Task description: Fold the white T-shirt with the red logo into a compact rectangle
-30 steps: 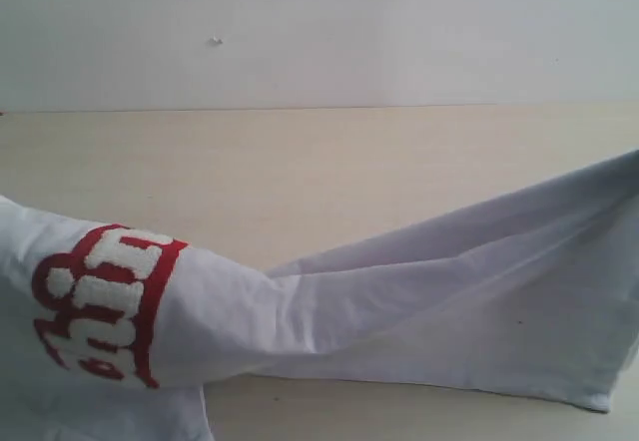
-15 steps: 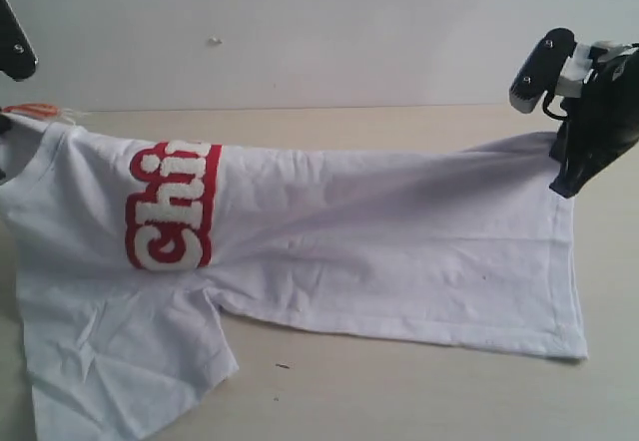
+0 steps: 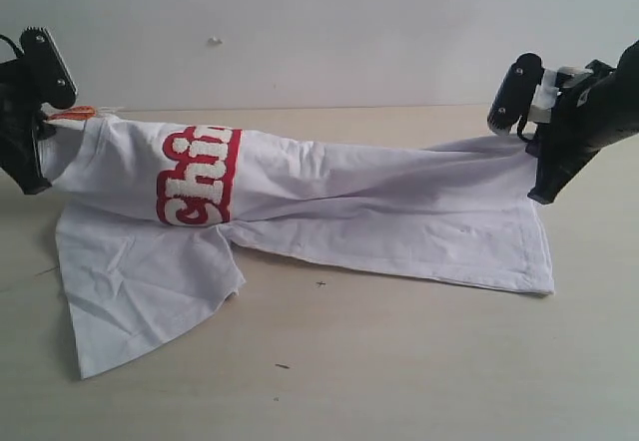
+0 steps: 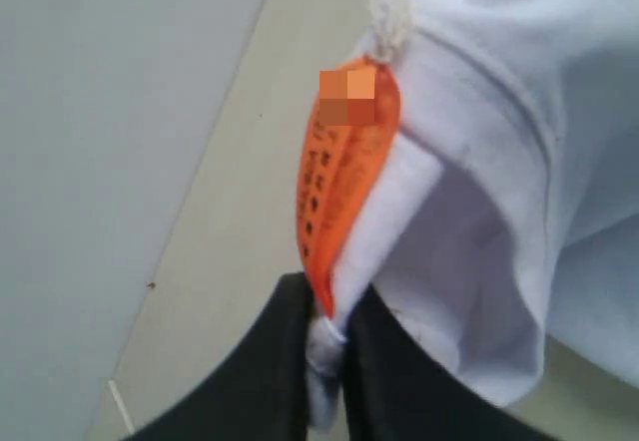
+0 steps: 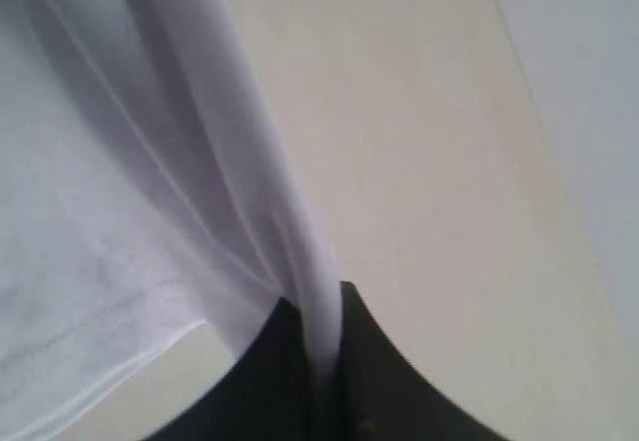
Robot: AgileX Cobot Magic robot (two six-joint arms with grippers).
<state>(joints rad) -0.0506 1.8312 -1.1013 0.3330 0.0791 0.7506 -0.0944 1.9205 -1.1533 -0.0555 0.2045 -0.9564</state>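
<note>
**Finding 1, grips.** My left gripper (image 4: 324, 336) is clamped on the neck edge of the white T-shirt (image 3: 379, 212), right at the root of the orange neck tag (image 4: 344, 172). My right gripper (image 5: 321, 346) is pinched tight on a thin ridge of fabric at the far end, by the hem (image 3: 539, 251). Both ends are held well above the table (image 3: 419, 371). The shirt is strung between them as a long, loosely rolled band across the middle of the surface. Its lower edge and one sleeve (image 3: 140, 296) lie on the tabletop. The red logo (image 3: 197, 177) wraps over the band near my left side, with only part of its lettering showing.

**Finding 2, risks, in my judgement.**
- The left bite is narrow and sits close to the tag. If tension rises, the neck edge could slide out and leave me holding the tag alone, or nothing.
- The right bite looks thin. A lower layer may sag free and lie down off-square.
- The sleeve is splayed and creased beside the body. Lowering now could trap it crooked and spoil the rectangle.
- Uneven height between my two hands would skew the fold line.

**Finding 3, containers.** None in view; the shirt rests on the table alone
</note>
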